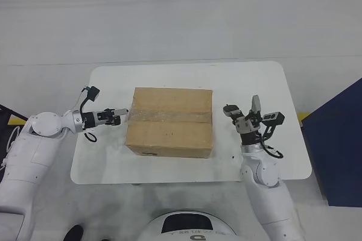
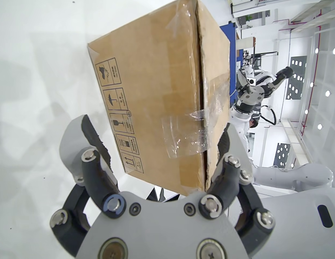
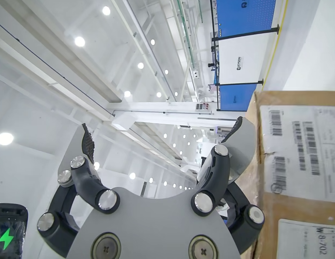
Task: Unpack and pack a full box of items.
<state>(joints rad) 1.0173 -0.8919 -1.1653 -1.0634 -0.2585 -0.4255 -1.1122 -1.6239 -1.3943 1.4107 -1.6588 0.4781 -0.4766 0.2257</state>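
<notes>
Cardboard box (image 1: pixel 169 123) is set about mid-table on white table (image 1: pixel 108 162). It sits upright w/ flaps shut. The top seam is covered w/ clear tape (image 1: pixel 169 114).

L gripper (image 1: pixel 119 113) is held at box's L end, level w/ the taped seam. Tips are right at the cardboard edge; contact can't be told. In L wrist view, jaws of L gripper (image 2: pixel 158 136) are spread wide and nothing is grasped. Box (image 2: pixel 156 82) end is seen straight ahead, between the fingers. Tape (image 2: pixel 183 138) is wrinkled where it's folded over the seam end. A column of printed handling symbols (image 2: pixel 116 109) is seen on the same box end. One fingertip (image 2: pixel 226 138) is placed next to the seam at box's edge. The other fingertip (image 2: pixel 89 130) is off the box's side, over table (image 2: pixel 35 55).

R gripper (image 1: pixel 241 109) is held just off box's R end, apart from it, w/ tips pointed upward. In R wrist view, jaws of R gripper (image 3: pixel 163 129) are released, wide apart and empty. Box (image 3: pixel 291 207) side is seen beside one finger (image 3: pixel 241 138), w/ white barcode labels (image 3: pixel 299 149) stuck on it.

Blue panel (image 1: pixel 344 150) is stood beyond table, on box's R side.
</notes>
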